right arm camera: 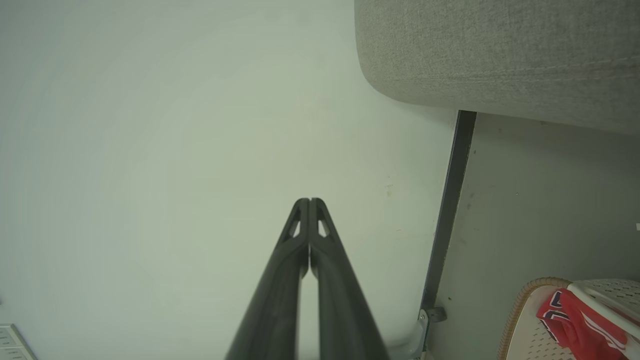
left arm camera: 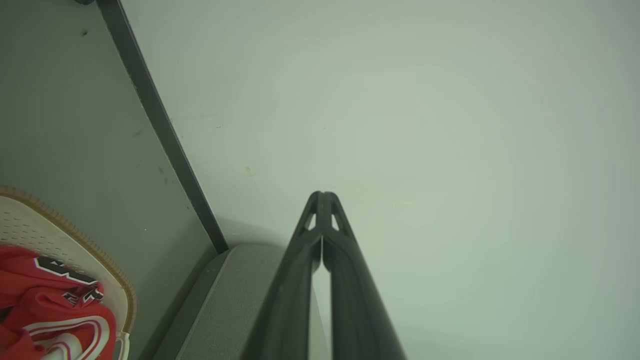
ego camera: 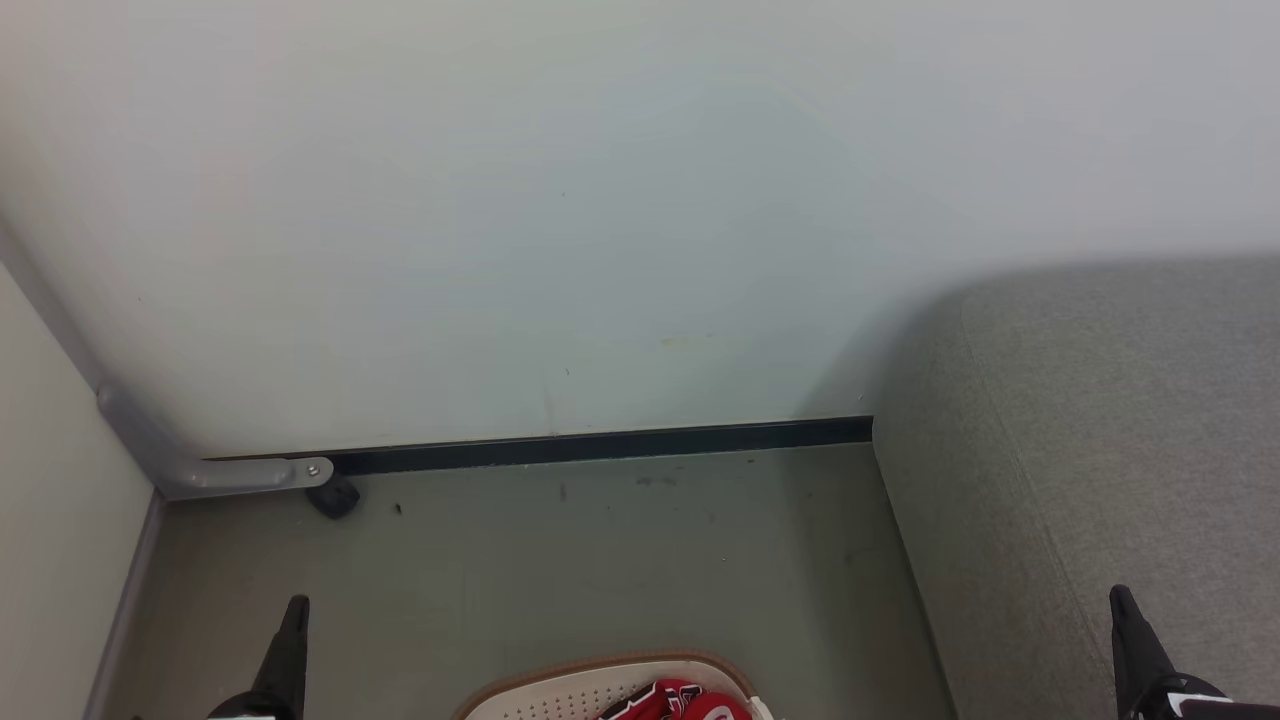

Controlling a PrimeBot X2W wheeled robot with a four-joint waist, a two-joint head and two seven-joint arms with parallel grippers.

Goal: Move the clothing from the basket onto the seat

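Item: oval cream perforated plastic basket [ego camera: 560,700] with a brown woven-look rim, standing on the grey-green floor [ego camera: 600,560] near the left of the seat. Contents: soft red clothing [ego camera: 685,702] with white stripes, lying inside the basket. Large grey fabric-upholstered seat [ego camera: 1100,420], set against the pale wall [ego camera: 600,200]. The left gripper [left arm camera: 322,194] has its dark fingers pressed together, holding nothing. The right gripper [right arm camera: 309,200] is likewise closed and empty.

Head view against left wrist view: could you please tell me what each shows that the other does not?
Head view adds the right gripper and a grey metal bracket at the wall's foot. Left wrist view adds a clear look at the black-and-white lettering on the clothing. Both share the basket, the seat, the black baseboard and the left gripper, fingers shut.
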